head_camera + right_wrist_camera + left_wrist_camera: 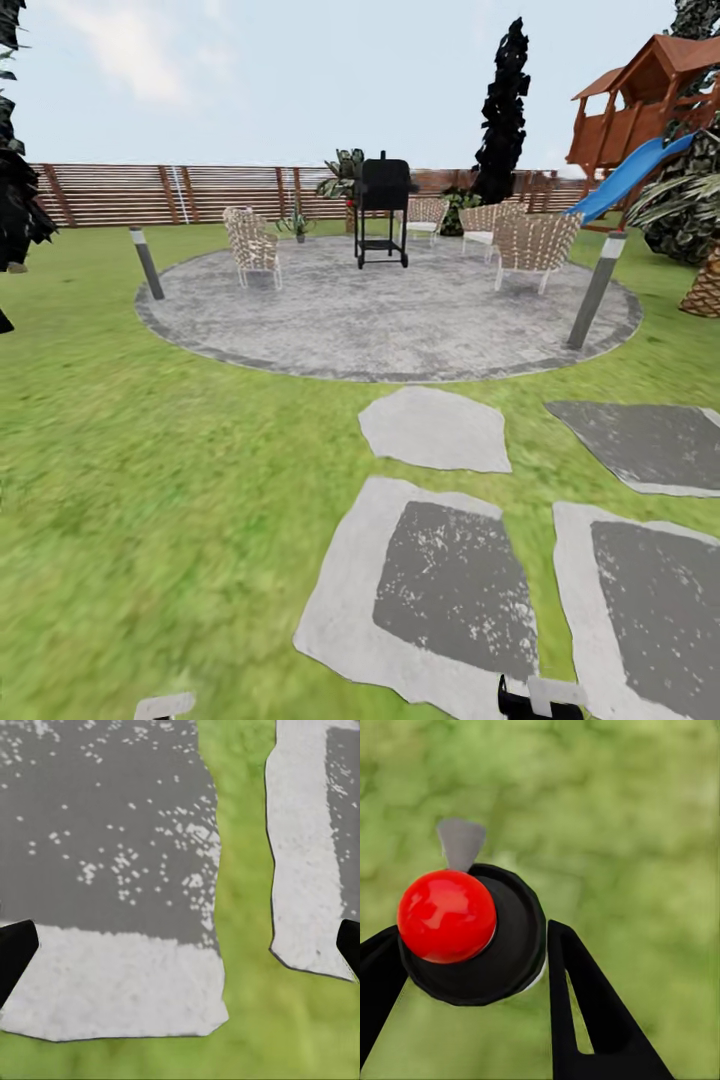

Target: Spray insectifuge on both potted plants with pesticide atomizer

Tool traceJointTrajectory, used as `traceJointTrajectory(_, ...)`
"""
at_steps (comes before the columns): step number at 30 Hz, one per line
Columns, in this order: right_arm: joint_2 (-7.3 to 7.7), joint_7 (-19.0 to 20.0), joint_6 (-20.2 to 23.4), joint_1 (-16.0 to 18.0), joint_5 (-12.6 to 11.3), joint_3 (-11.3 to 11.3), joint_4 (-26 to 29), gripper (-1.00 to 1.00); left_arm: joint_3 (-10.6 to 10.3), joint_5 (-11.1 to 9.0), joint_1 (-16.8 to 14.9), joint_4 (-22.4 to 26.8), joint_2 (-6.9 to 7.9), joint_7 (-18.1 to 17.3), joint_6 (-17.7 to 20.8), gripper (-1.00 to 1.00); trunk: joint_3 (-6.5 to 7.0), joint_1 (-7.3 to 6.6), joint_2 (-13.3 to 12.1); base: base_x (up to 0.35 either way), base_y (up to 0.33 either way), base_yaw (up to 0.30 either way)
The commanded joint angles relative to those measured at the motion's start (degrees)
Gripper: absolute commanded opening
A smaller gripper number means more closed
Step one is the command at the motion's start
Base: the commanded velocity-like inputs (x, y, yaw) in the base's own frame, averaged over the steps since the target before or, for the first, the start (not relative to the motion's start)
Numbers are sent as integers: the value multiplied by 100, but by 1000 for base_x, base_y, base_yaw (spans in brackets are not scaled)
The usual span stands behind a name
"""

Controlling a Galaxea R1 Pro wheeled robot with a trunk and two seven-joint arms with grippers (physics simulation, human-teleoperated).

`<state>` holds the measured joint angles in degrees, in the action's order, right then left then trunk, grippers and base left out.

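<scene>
The pesticide atomizer (472, 937) has a glossy red ball on a round black cap and a grey nozzle. It sits between the black fingers (585, 1005) of my left gripper (472, 956), which is shut on it over blurred green lawn. My right gripper (180, 945) is open, its fingertips (15, 949) wide apart above a grey stepping stone (112, 855). One small potted plant (298, 224) with pointed leaves stands far off at the patio's back edge, by the fence. The second potted plant is partly hidden behind the black grill.
The round grey paved patio (390, 320) lies ahead with a black grill (383, 208), wicker chairs (252, 244) and two short grey posts (596, 290). Stepping stones (435, 428) lead to it across the lawn. A brown slatted fence (150, 192) runs behind, with a playhouse and blue slide (630, 175) at right.
</scene>
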<state>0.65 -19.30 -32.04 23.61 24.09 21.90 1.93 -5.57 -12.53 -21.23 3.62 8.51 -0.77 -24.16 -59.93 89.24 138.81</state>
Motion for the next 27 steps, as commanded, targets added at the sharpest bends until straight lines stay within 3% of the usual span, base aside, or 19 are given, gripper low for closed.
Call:
traceJointTrajectory(1,3,-30,-13,4,61,33,-8,100,-48,-60,-4,-6,1,-10,-19,-100,-5,2,2,338,-73,74)
traceJointTrajectory(27,5,-30,-12,4,61,35,-8,100,-41,-57,-4,-6,3,-9,-19,-100,-5,2,2,338,-73,5)
